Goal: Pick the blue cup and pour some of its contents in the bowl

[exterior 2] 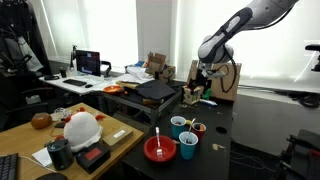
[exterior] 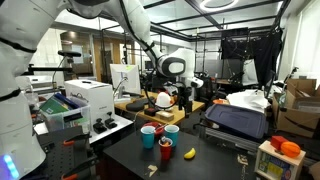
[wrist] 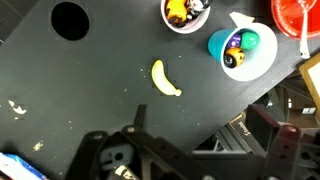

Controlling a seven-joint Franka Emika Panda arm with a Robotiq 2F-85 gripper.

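Hand hangs in the air above the back of the dark surface, its jaws spread wide and holding nothing. In both exterior views it sits well above and apart from the group of cups.

The blue cup stands upright on the surface near its front edge. Inside it are small round pieces, yellow, black and purple. In an exterior view the same cup stands just beside the red bowl. Seen from the wrist, the bowl is cut off by the picture's upper corner, and a white utensil rests in it.

A red cup with yellow and dark pieces inside stands near the blue cup, on the side away from the bowl. A further, blue cup shows in an exterior view, close behind the first blue one.

A small yellow banana lies flat on the surface, apart from the cups. A round black hole marks the surface farther off.
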